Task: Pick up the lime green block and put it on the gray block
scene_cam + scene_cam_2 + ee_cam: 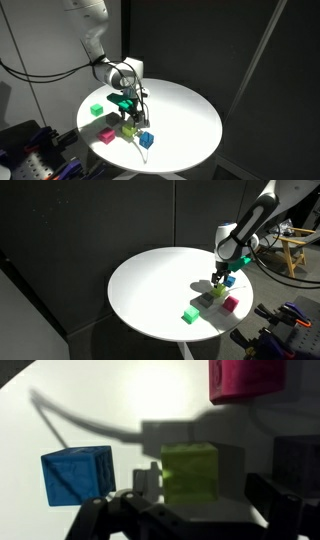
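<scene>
The lime green block point(190, 472) sits on the white table in the middle of the wrist view, and shows in both exterior views point(130, 130) point(217, 292). My gripper point(205, 495) is open, with a finger on either side of the block and a gap on its right. In the exterior views the gripper point(133, 108) point(218, 278) hangs low just over the block. The gray block point(300, 460) is a dark cube at the right edge of the wrist view, beside the lime block; it is dim in an exterior view point(205, 300).
A blue cube point(78, 475) point(146, 139) point(229, 280) stands close on the lime block's other side. A pink cube point(245, 380) point(107, 134) point(231, 304) and a deeper green cube point(96, 109) point(189, 315) stand nearby. The round table's edge point(150, 168) is close.
</scene>
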Motion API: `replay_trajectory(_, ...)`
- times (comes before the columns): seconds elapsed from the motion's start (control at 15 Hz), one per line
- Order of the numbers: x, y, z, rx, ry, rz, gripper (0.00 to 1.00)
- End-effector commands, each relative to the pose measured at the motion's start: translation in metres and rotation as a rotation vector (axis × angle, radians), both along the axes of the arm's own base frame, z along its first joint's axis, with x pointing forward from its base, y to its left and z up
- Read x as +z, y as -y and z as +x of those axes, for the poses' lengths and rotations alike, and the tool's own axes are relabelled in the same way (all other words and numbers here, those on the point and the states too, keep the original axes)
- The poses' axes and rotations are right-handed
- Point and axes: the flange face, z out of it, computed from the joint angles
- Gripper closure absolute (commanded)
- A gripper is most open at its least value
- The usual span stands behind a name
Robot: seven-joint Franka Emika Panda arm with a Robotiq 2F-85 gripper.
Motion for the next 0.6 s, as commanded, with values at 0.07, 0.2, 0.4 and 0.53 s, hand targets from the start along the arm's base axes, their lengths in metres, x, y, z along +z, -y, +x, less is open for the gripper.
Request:
replay_trajectory(0.07,-0.003,0.004,0.017,0.003,0.017,-0.002,0.0)
replay_trajectory(0.2,-0.005,0.004,0.02,0.005,0.018,-0.004,0.0)
replay_trajectory(0.4,-0.011,0.005,0.022,0.005,0.011,-0.007,0.0)
replay_trajectory(0.53,-0.016,0.006,0.021,0.005,0.004,-0.007,0.0)
